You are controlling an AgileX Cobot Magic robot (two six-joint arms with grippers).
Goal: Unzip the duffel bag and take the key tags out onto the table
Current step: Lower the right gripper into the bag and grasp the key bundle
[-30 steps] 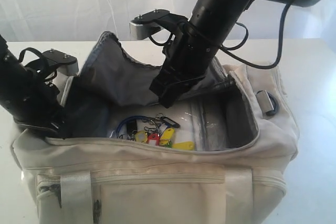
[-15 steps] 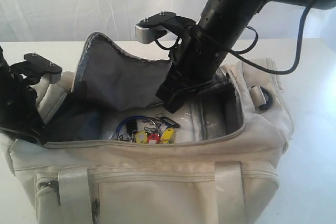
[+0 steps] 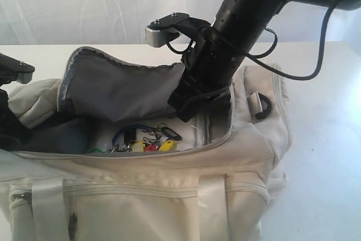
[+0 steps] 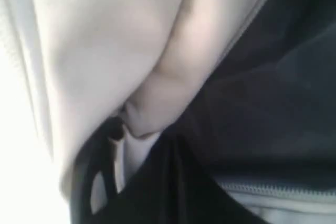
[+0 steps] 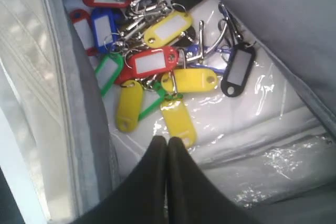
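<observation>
The cream duffel bag [image 3: 169,196] lies on the white table [image 3: 327,156] with its zip open and the grey-lined flap [image 3: 124,91] folded back. The key tags [image 3: 144,142] lie in a bunch on the bag's floor. My right gripper [image 3: 189,114] reaches into the opening. In the right wrist view it [image 5: 167,141] is shut and empty, its tips just short of a yellow tag among the key tags [image 5: 152,61]. My left gripper [image 3: 5,131] sits at the bag's left end. Its blurred wrist view shows dark fingers [image 4: 113,129] pinching cream bag fabric [image 4: 105,51].
Clear crinkled plastic [image 5: 252,145] covers the bag floor under the tags. The grey side loop [image 3: 260,105] hangs on the bag's right end. Pale webbing straps [image 3: 48,207] run down the near side. A white curtain hangs behind the table.
The left arm has pulled leftward, dragging the bag with it. The flap and opening shifted left, so the tags now lie further left. The right arm has stayed almost still.
</observation>
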